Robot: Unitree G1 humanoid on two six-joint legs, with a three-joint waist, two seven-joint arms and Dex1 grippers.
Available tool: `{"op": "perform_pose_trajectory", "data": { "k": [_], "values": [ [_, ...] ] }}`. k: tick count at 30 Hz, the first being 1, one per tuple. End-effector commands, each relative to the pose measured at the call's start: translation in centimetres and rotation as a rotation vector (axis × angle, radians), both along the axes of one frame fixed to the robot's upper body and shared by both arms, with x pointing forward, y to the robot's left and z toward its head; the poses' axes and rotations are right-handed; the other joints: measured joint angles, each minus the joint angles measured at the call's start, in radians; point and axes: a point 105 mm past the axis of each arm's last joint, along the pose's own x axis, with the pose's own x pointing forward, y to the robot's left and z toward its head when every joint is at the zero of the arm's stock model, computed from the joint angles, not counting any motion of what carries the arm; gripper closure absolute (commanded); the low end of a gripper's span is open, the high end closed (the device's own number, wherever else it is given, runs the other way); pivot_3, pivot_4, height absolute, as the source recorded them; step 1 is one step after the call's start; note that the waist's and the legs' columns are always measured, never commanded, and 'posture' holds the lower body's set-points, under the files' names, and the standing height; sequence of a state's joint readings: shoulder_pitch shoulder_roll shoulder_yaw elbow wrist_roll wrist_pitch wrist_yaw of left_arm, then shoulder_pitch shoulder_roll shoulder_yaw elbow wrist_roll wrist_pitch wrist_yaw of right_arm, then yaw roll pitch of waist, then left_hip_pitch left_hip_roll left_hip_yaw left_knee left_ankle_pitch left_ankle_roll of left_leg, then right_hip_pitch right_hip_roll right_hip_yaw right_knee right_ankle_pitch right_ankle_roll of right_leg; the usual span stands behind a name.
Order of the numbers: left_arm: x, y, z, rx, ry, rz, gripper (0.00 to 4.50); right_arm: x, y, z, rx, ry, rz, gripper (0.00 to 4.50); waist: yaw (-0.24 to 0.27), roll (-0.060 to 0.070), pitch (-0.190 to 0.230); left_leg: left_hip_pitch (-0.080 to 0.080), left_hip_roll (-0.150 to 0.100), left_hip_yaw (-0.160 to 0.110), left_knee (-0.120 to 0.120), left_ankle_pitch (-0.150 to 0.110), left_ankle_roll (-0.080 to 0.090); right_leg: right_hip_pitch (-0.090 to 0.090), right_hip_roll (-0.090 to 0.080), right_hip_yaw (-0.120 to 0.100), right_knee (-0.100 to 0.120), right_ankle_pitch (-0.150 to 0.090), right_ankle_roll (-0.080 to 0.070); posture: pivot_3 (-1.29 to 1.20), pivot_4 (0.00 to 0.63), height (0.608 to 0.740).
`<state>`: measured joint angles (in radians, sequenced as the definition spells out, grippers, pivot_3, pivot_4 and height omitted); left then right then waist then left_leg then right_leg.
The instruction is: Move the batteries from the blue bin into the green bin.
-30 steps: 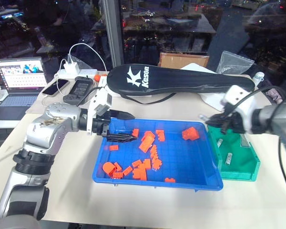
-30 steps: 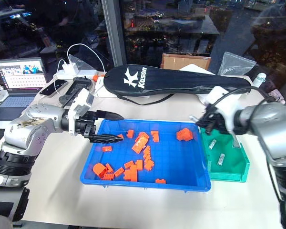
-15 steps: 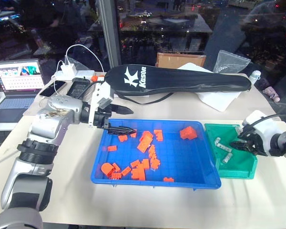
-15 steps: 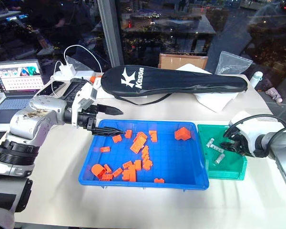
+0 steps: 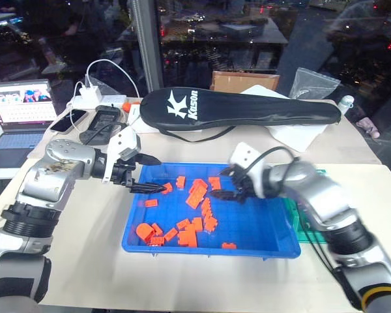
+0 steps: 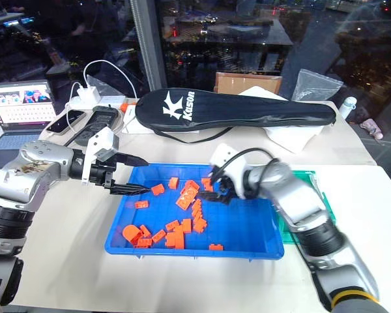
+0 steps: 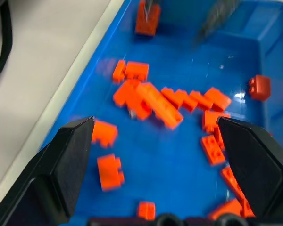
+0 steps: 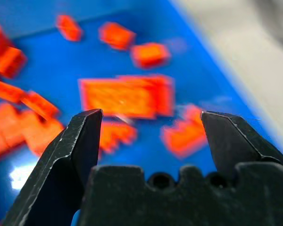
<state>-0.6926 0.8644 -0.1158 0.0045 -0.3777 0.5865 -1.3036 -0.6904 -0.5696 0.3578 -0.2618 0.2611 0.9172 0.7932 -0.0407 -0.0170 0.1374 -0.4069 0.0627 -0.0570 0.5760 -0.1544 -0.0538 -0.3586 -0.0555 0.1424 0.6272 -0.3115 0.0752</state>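
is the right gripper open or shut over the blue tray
Open. The right gripper shows its two black fingers spread wide and empty, with orange plastic blocks in the shallow bright-blue plastic tray between them.

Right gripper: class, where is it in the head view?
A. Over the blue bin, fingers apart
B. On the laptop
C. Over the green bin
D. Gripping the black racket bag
A: the right gripper hangs over the blue bin among the orange blocks, its fingers spread with nothing between them.

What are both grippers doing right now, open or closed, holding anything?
Left gripper: open, empty, over the blue bin.
Right gripper: open, empty, over the same bin.
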Motion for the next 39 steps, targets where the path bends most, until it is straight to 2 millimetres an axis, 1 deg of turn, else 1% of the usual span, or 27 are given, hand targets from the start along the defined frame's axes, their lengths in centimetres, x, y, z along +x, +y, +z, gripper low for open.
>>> {"op": "perform_pose_trajectory", "data": {
  "k": [1, 3, 5, 10, 15, 18, 19, 20, 25, 27, 29, 30, 32, 35, 37, 39],
  "values": [
    [-0.3, 0.3, 1.4, -0.003, -0.062, 0.012, 0.0, 0.7, 1.4, 0.7, 0.01, -0.073, 0.017, 0.64, 0.007, 0.0, 0.0, 0.0, 0.0, 0.0, 0.0, 0.0, 0.0, 0.0, 0.0, 0.0, 0.0, 0.0, 0.0, 0.0, 0.15, 0.74],
    [-0.5, 0.3, 1.4, -0.003, -0.061, 0.013, 0.0, 1.1, 2.4, 0.3, 0.025, -0.06, 0.012, 0.64, 0.005, 0.0, 0.0, 0.002, 0.0, 0.0, 0.0, 0.0, 0.0, 0.0, 0.0, 0.0, 0.001, 0.0, 0.0, 0.0, 0.15, 0.74],
    [-0.6, 0.3, 1.3, -0.001, -0.06, 0.013, 0.0, 1.4, 2.7, 0.0, 0.029, -0.056, 0.003, 0.64, 0.001, 0.0, 0.0, 0.002, 0.001, 0.0, 0.0, 0.0, 0.0, 0.0, 0.001, 0.0, 0.002, 0.0, 0.0, 0.0, 0.15, 0.74],
    [-0.8, 0.3, 1.3, -0.004, -0.057, 0.019, 0.0, 2.8, 2.4, -0.4, 0.011, -0.072, -0.066, 0.64, 0.001, 0.0, 0.0, 0.002, 0.002, 0.0, 0.0, 0.0, 0.0, 0.0, 0.002, 0.0, 0.003, 0.0, 0.0, 0.0, 0.15, 0.74],
    [-0.9, 0.1, 1.3, -0.006, -0.057, 0.014, 0.0, 2.7, 2.5, -1.7, -0.02, -0.045, -0.058, 0.64, -0.001, 0.0, 0.0, 0.002, 0.002, 0.0, 0.0, 0.0, 0.0, -0.001, 0.002, 0.0, 0.003, 0.0, -0.001, 0.0, 0.15, 0.74],
    [-0.8, 0.1, 1.3, -0.006, -0.061, 0.013, 0.0, 2.6, 2.5, -2.0, -0.022, -0.038, -0.056, 0.64, -0.002, 0.0, 0.0, 0.002, 0.002, 0.0, 0.0, 0.0, 0.0, -0.001, 0.002, 0.0, 0.003, 0.0, -0.001, 0.0, 0.15, 0.74],
    [-0.8, 0.0, 1.4, -0.006, -0.063, 0.011, 0.0, 2.5, 2.5, -2.1, -0.02, -0.032, -0.056, 1.04, -0.002, 0.0, 0.0, 0.002, 0.002, 0.0, 0.0, 0.0, 0.0, -0.001, 0.002, 0.0, 0.003, 0.0, -0.001, 0.0, 0.15, 0.74],
    [-0.7, 0.0, 1.4, -0.006, -0.065, 0.009, 0.0, 2.5, 2.5, -2.2, -0.019, -0.028, -0.055, 1.2, -0.002, 0.0, 0.0, 0.002, 0.002, 0.0, 0.0, 0.0, 0.0, -0.001, 0.002, 0.0, 0.003, 0.0, -0.001, 0.0, 0.15, 0.74],
    [-0.6, -0.1, 1.2, -0.004, -0.065, 0.002, 0.0, 2.3, 2.4, -2.0, -0.007, -0.03, -0.055, 2.92, -0.002, 0.0, 0.0, 0.002, 0.002, 0.0, 0.0, 0.0, 0.0, -0.001, 0.002, 0.0, 0.003, 0.0, -0.001, 0.0, 0.15, 0.74],
    [-0.5, -0.1, 1.2, -0.003, -0.065, 0.001, 0.0, 2.2, 2.5, -1.6, 0.003, -0.036, -0.05, 3.64, -0.003, 0.0, 0.0, 0.002, 0.002, 0.0, 0.0, 0.0, 0.0, -0.001, 0.002, 0.0, 0.003, 0.0, -0.001, 0.0, 0.15, 0.74],
    [-0.5, -0.2, 1.1, -0.003, -0.065, -0.002, 0.0, 2.0, 2.7, -1.1, 0.019, -0.043, -0.04, 4.25, -0.003, 0.0, 0.0, 0.002, 0.002, 0.0, 0.0, 0.0, 0.0, -0.001, 0.002, 0.0, 0.003, 0.0, -0.001, 0.0, 0.15, 0.74],
    [-0.4, -0.2, 1.1, -0.003, -0.065, -0.002, 0.0, 1.8, 2.9, -0.7, 0.033, -0.046, -0.025, 4.45, -0.003, 0.0, 0.0, 0.002, 0.002, 0.0, 0.0, 0.0, 0.0, -0.001, 0.002, 0.0, 0.003, 0.0, -0.001, 0.0, 0.15, 0.74],
    [-0.4, -0.2, 1.1, -0.001, -0.065, -0.004, 0.0, 0.9, 4.0, 0.2, 0.085, -0.044, 0.039, 4.45, -0.003, 0.0, 0.0, 0.002, 0.002, 0.0, 0.0, 0.0, 0.0, -0.001, 0.002, 0.0, 0.003, 0.0, -0.001, 0.0, 0.15, 0.74],
    [-0.3, -0.3, 1.0, 0.0, -0.065, -0.005, 0.0, -0.4, 5.5, 1.0, 0.151, -0.024, 0.114, 4.45, -0.003, 0.0, 0.0, 0.002, 0.002, 0.0, -0.001, 0.0, 0.0, -0.001, 0.002, 0.0, 0.003, 0.0, -0.001, 0.0, 0.15, 0.74],
    [-0.2, -0.3, 1.0, 0.0, -0.066, -0.006, 0.0, -0.9, 6.2, 1.0, 0.167, -0.012, 0.14, 4.45, -0.003, 0.0, 0.0, 0.002, 0.002, 0.0, -0.001, 0.0, 0.0, -0.001, 0.002, 0.0, 0.003, 0.0, -0.001, 0.0, 0.15, 0.74],
    [-0.2, -0.3, 1.0, 0.0, -0.065, -0.007, 0.0, -1.0, 6.2, 0.7, 0.145, -0.021, 0.142, 4.45, -0.003, 0.0, 0.0, 0.002, 0.002, 0.0, -0.001, 0.0, 0.0, -0.001, 0.003, 0.0, 0.003, 0.0, -0.001, 0.0, 0.15, 0.74]
  ]
}}
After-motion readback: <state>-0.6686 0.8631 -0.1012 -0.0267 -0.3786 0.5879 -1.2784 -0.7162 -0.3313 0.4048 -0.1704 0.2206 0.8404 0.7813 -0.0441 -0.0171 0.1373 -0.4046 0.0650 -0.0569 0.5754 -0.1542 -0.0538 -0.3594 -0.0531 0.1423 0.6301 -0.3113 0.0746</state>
